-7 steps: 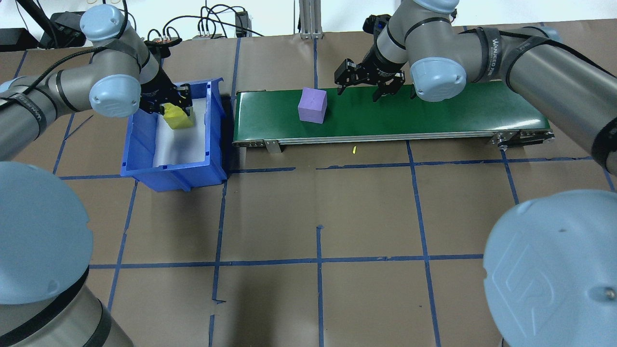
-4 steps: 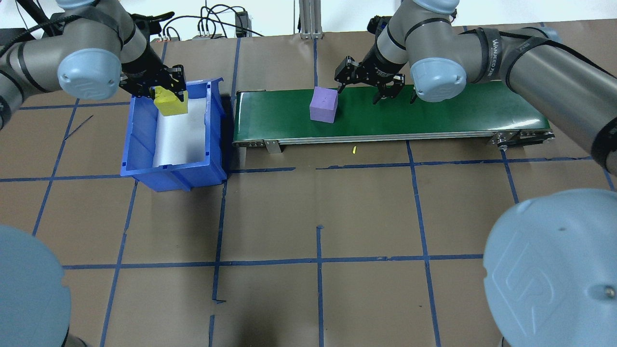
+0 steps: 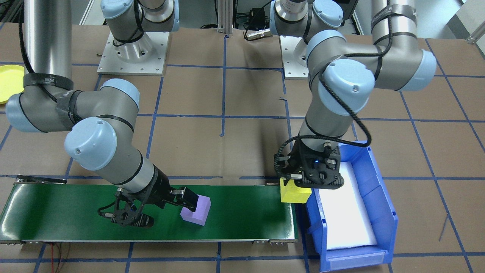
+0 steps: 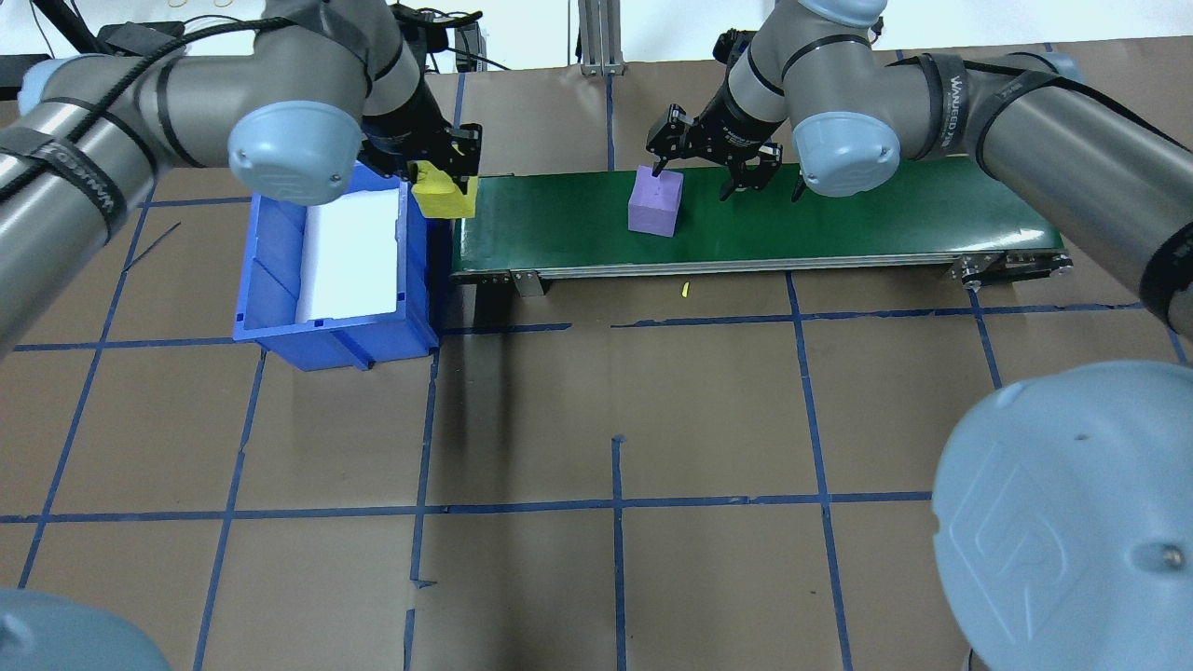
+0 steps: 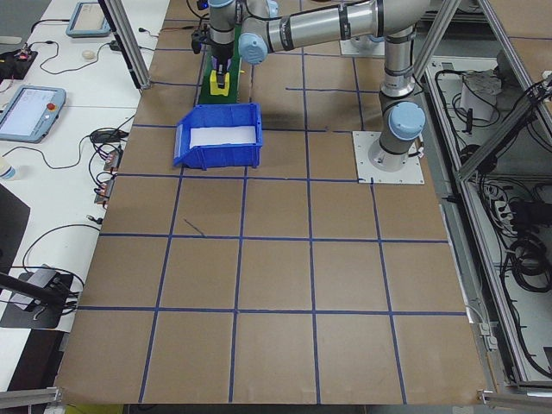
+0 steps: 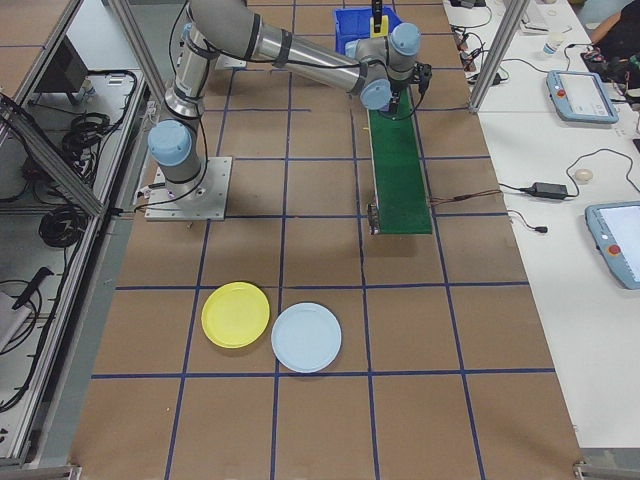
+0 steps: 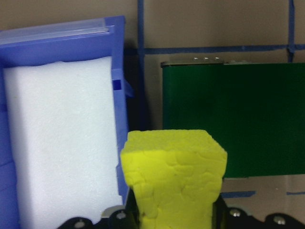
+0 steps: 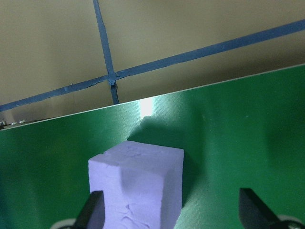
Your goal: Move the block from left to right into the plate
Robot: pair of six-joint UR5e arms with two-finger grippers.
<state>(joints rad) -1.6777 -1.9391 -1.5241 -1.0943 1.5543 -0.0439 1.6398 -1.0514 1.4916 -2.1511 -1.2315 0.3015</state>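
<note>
yellow block (image 4: 444,194) upright in left gripper (image 4: 438,177)

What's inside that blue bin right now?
Only a white foam pad lines the blue bin. The yellow block hangs outside its rim, in the left gripper. Beneath the pad is hidden.

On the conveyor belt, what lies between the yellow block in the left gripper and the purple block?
Only bare green belt separates the yellow block from the purple block, as the overhead view shows.
</note>
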